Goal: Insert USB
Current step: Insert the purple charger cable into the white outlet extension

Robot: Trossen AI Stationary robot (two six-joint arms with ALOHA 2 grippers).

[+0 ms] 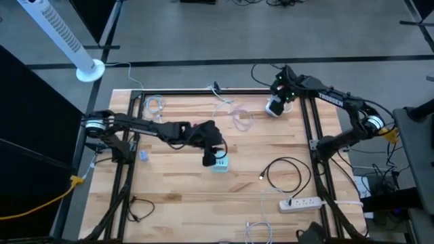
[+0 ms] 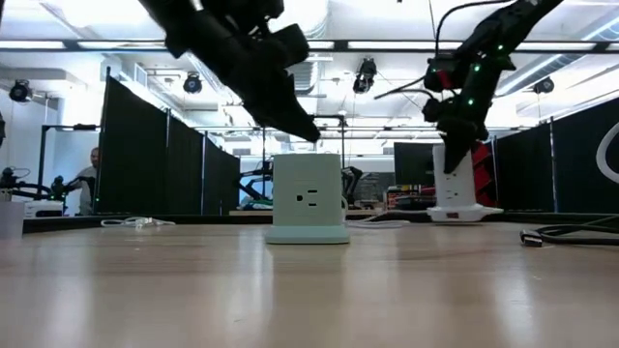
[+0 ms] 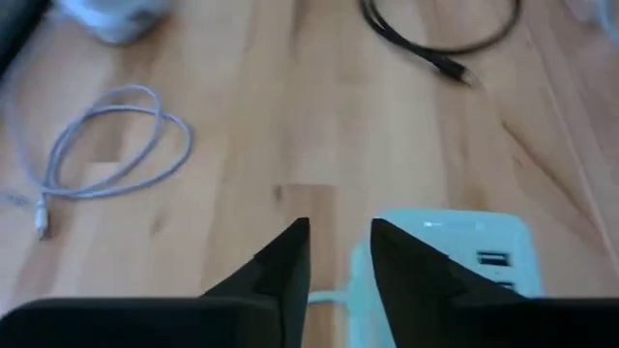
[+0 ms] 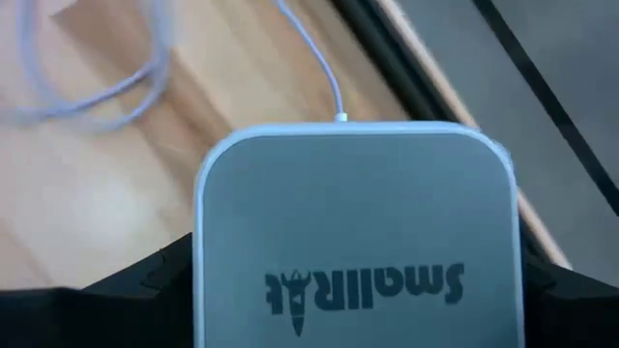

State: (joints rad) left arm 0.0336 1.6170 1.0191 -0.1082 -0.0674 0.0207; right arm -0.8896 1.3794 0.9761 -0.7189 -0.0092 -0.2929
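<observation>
The pale green power cube (image 1: 221, 164) stood upright near the middle of the wooden table, its outlet face showing in the low view and USB ports (image 3: 493, 259) on another side. A thin white cable (image 3: 324, 295) ran against it.

A: Where do the cameras sit?
B: One hangs overhead, looking straight down on the whole bench (image 1: 203, 196). One sits at bench-top height, facing the room. Each wrist camera peers closely past its own fingers (image 3: 280, 266).
A: Shared ground?
B: The pale cube (image 2: 308, 198) mid-bench appears overhead, low and in the left wrist view.
</observation>
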